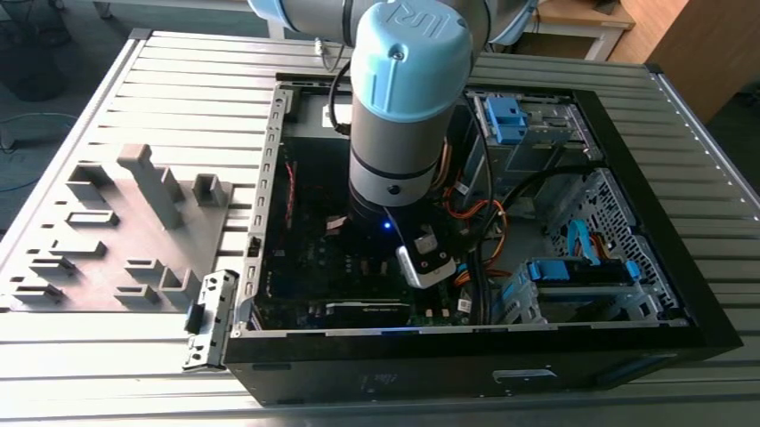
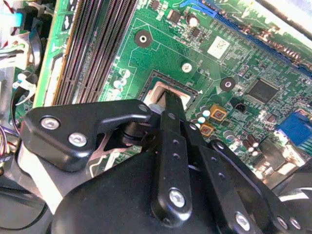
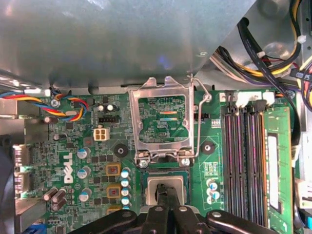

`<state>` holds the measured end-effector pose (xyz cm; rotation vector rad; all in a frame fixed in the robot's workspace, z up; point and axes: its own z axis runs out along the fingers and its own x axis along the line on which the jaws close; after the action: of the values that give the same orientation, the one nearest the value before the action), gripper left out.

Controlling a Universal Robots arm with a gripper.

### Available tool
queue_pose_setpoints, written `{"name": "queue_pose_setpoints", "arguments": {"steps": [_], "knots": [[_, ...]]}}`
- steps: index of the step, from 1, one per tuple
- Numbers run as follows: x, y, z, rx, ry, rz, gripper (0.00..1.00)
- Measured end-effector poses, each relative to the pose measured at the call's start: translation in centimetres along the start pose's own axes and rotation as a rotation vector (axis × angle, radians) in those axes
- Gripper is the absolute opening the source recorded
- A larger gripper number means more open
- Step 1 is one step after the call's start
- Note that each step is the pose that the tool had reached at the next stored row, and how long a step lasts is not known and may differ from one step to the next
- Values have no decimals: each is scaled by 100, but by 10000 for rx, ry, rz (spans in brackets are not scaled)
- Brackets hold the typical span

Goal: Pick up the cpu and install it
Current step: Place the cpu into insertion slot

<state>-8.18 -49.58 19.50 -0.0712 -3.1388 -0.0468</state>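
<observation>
Resting in socket (image 3: 165, 174): your cpu (image 3: 153, 185).
Gripper (image 1: 425, 267), exterior view's lower centre, over it; hold: nothing.

Black tool (image 2: 169, 101) directly over the silver cpu (image 2: 155, 94) in its socket (image 2: 193, 90) on the green motherboard (image 2: 161, 53)

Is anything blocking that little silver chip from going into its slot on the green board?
Nothing visible does. The cpu sits right at the socket with the pincer directly over it, and the metal bracket is flipped up, clear of the opening.
</observation>
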Motion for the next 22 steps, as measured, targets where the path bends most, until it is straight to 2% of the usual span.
{"name": "queue_pose_setpoints", "arguments": {"steps": [17,22], "knots": [[0,0,15,-4,-2,0,11],[0,3,-59,-5,-2,0,11]]}}
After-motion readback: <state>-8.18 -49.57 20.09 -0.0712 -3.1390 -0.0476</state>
